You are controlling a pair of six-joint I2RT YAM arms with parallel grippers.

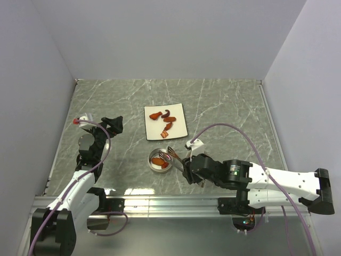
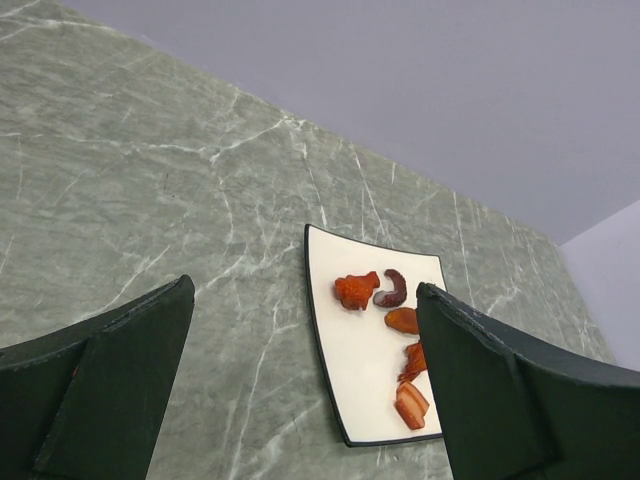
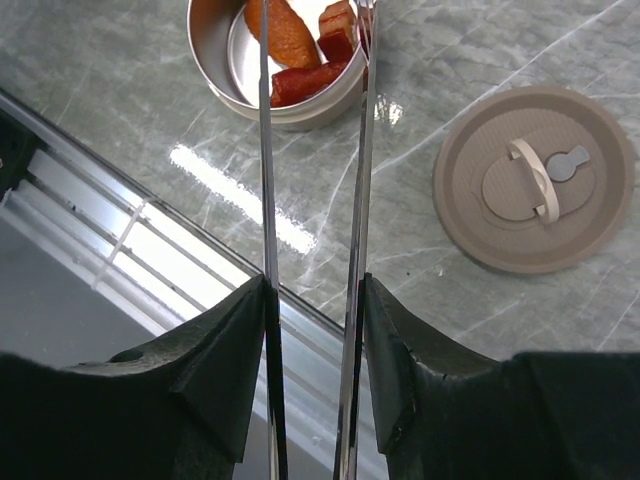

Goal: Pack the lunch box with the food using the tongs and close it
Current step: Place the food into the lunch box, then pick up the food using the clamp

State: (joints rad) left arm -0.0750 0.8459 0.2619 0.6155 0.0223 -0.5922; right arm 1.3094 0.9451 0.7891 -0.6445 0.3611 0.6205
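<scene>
The lunch box, a round silver tin [image 1: 151, 160] [image 3: 215, 85], stands open near the table's front with orange and red food pieces [image 3: 290, 35] inside. Its brown lid [image 3: 535, 178] lies flat on the table beside it, handle up. My right gripper [image 1: 186, 162] [image 3: 315, 290] holds the tongs [image 1: 173, 157] [image 3: 358, 150], one finger pressed on each arm. The tongs' arms stand apart, tips over the tin. More food [image 1: 165, 121] [image 2: 357, 290] lies on the white plate [image 1: 178, 114] [image 2: 350, 370]. My left gripper [image 1: 113, 124] [image 2: 305, 290] hangs open and empty left of the plate.
Grey walls close off the back and both sides of the marble table. A metal rail [image 1: 170, 204] runs along the near edge, across the lower left in the right wrist view. A purple cable [image 1: 234, 130] arcs over the table above the right arm.
</scene>
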